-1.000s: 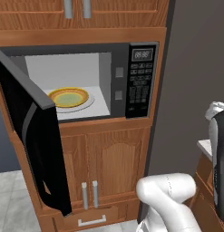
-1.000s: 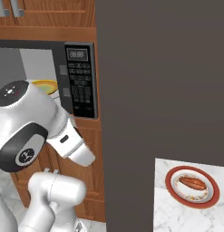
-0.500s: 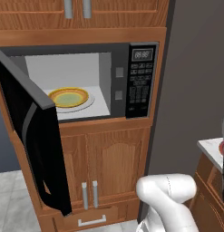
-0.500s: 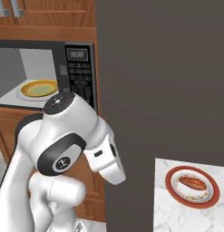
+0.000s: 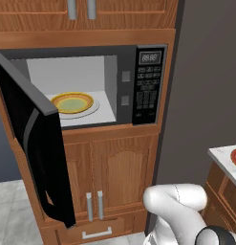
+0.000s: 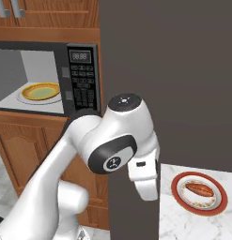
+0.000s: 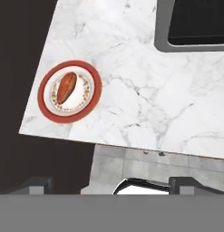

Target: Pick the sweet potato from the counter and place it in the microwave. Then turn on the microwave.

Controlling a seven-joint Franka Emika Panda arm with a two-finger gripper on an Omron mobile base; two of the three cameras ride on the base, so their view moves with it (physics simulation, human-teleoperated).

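The sweet potato (image 7: 66, 87) lies on a red-rimmed plate (image 7: 93, 97) near the corner of the marble counter (image 7: 145, 99); both also appear as the sweet potato (image 6: 198, 189) on the counter (image 6: 183, 220). My gripper (image 7: 111, 186) hovers high above the counter edge, looking down, its fingertips (image 7: 37, 184) wide apart and open with nothing between them. The tuber sits up and left of it in the hand view. The microwave (image 5: 148, 91) stands with its door (image 5: 40, 158) swung open to the left and a yellow plate (image 5: 71, 103) inside. The microwave (image 6: 83, 86) is at the left of the right base view.
A tall dark grey panel (image 6: 174, 70) separates the microwave cabinet from the counter. A dark recessed basin (image 7: 195, 22) sits in the counter beyond the plate. Wooden cabinet doors (image 5: 110, 177) are below the microwave. My white arm (image 6: 117, 145) reaches rightward in front of the panel.
The arm has swung right, away from the microwave and toward the counter with the red plate. The gripper has stayed open. The microwave and plates have not moved.
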